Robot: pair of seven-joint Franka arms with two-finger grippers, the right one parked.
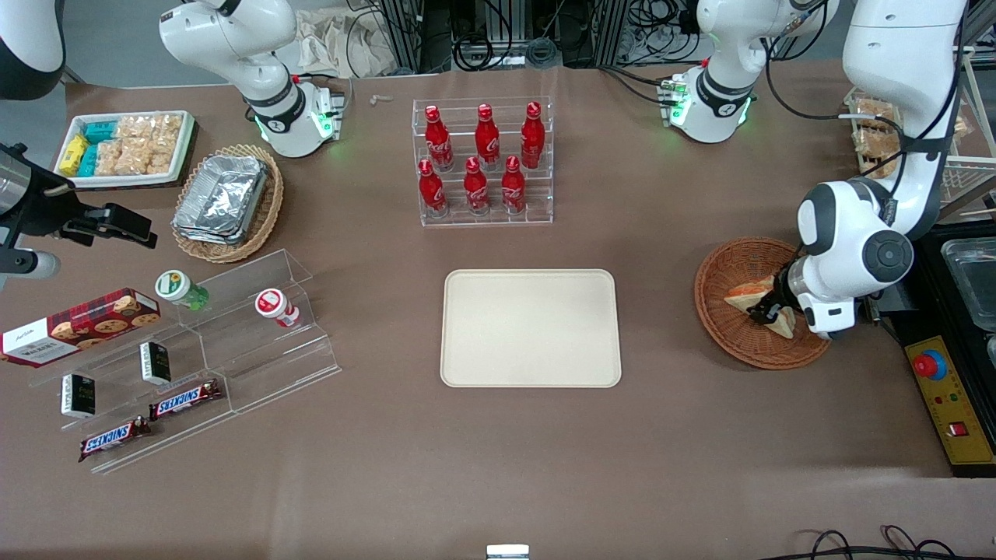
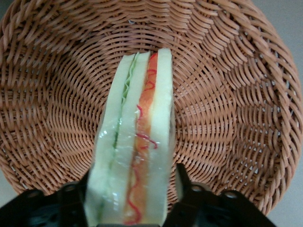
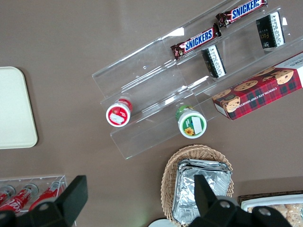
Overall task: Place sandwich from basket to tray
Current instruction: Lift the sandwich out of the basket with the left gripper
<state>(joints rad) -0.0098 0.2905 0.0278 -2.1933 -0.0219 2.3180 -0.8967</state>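
Now I have the gripper (image 2: 134,201) down in the basket (image 1: 727,268), fingers (image 2: 71,201) closing on the sandwich (image 2: 137,146); next I'd lift clear and carry it over to the tray (image 1: 531,327).

End effector (image 1: 766,313) around sandwich (image 1: 751,296) in basket (image 1: 727,268)

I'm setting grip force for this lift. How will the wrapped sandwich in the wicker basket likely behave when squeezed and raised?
The sandwich shows thick pale bread layers, so it probably compresses easily; a gentle squeeze seems wise. Its clear wrap looks glossy, so it may slip between the pincer fingers that flank it inside the basket. It stands on edge, looks light, and could tilt once lifted.
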